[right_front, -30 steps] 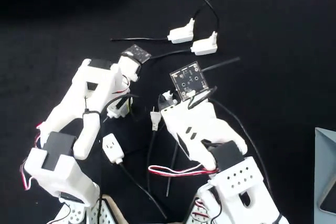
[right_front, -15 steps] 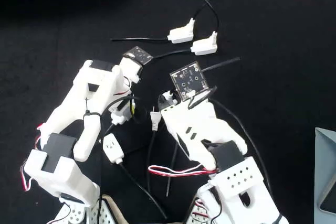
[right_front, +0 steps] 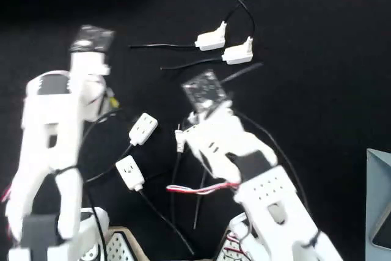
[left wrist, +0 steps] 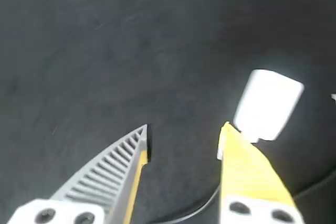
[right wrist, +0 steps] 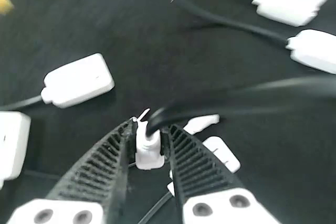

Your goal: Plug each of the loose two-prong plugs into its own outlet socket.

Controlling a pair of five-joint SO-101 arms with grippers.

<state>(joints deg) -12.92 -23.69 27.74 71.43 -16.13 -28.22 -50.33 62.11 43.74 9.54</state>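
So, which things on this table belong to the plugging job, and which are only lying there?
Job: farther socket, nearer socket, first far plug, second far plug, held plug in the shut right gripper, open left gripper.
Lying about: grey object at the right edge of the table.

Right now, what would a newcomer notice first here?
The right gripper is clamped on a white plug with a black cord, mid-table. Beside it lie a socket and a second socket, both empty. The left gripper hangs open, holding nothing.
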